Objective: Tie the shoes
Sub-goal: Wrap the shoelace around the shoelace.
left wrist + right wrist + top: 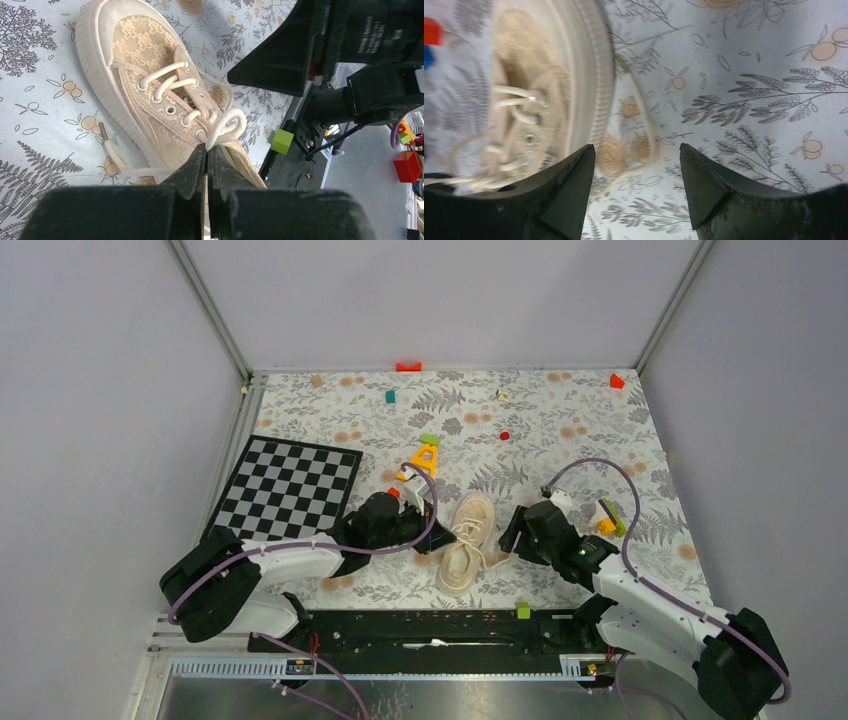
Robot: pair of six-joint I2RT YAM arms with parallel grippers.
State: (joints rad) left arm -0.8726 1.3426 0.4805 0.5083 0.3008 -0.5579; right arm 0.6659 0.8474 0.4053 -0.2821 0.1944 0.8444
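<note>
Bright, even light; the right wrist view blurs the shoe (pixel 531 95).

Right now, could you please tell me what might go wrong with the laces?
The left gripper is shut on a lace right at the shoe; pulling could drag the shoe along. The right gripper is open over the other lace, which lies flat and may slip the pinch.

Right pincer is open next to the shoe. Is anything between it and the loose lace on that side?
Nothing visible. The right pincer hangs open over the tablecloth, and the loose lace lies straight ahead of its fingers, beside the sneaker. The left pincer is shut on the other lace, across the shoe.
</note>
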